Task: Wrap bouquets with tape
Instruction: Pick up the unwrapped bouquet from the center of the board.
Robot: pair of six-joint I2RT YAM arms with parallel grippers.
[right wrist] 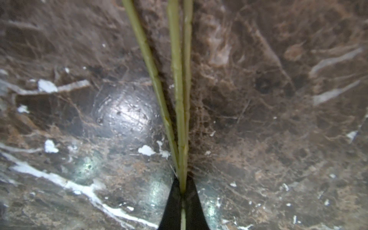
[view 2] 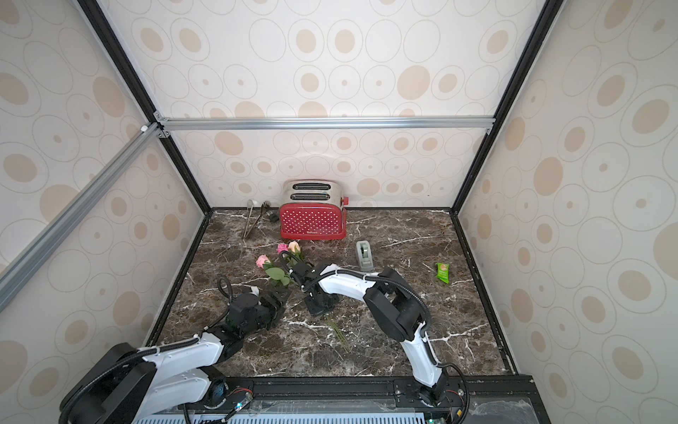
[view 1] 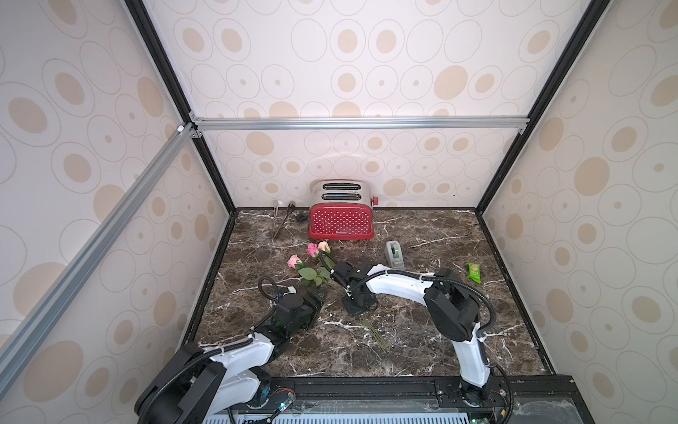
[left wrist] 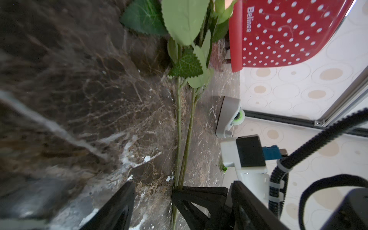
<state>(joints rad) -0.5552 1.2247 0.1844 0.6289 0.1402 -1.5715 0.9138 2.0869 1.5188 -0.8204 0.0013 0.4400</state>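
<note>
The bouquets lie on the marble top, two pink roses and a peach one toward the toaster, thin stems trailing to the front. My right gripper points straight down and is shut on the gathered stems well below the leaves, also seen in a top view. My left gripper is open, turned on its side, just left of that grip, its fingers apart on either side of the stems. The tape, a grey dispenser, stands right of the flowers, untouched.
A red dotted toaster stands at the back wall, metal tongs to its left. A small green packet lies at the right. The right arm's white forearm spans the space in front of the tape.
</note>
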